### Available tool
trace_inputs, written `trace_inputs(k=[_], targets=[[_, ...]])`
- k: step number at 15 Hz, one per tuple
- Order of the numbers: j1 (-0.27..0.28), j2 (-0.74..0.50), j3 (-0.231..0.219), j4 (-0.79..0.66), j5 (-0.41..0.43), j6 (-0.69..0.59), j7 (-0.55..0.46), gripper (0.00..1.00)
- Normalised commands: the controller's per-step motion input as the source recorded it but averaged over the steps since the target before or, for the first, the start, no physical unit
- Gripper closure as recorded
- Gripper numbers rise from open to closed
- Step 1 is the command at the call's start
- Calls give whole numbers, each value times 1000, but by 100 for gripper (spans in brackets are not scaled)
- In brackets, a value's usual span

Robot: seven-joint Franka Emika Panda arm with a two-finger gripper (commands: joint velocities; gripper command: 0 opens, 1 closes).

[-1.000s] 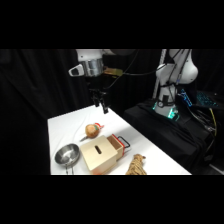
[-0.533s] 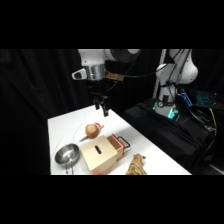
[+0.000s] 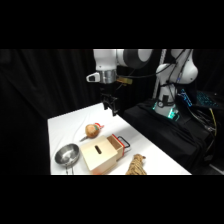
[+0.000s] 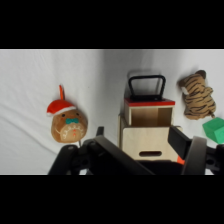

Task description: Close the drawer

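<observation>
White table [image 3: 65,125] carries a light wooden box [image 3: 100,154] near its front edge, the drawer [image 4: 149,111] pulled partway out with black loop handle showing — gripper [image 3: 111,106] hangs high above, fingers apart, beside a small round red-capped toy [image 4: 67,122].

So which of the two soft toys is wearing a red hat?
The round brown toy left of the wooden box in the wrist view; the striped tiger toy on the other side has no hat.
</observation>
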Motion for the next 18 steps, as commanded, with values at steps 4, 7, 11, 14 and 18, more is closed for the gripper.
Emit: trace_inputs(k=[4,7,11,14,18], targets=[[-34,-219,13,-502,31,595,24,0],[-22,-43,19,-366,41,568,20,0],[5,116,34,-207,142,548,-64,0],[18,207,76,-73,267,480,-154,0],[-40,177,152,-16,296,363,-210,0]])
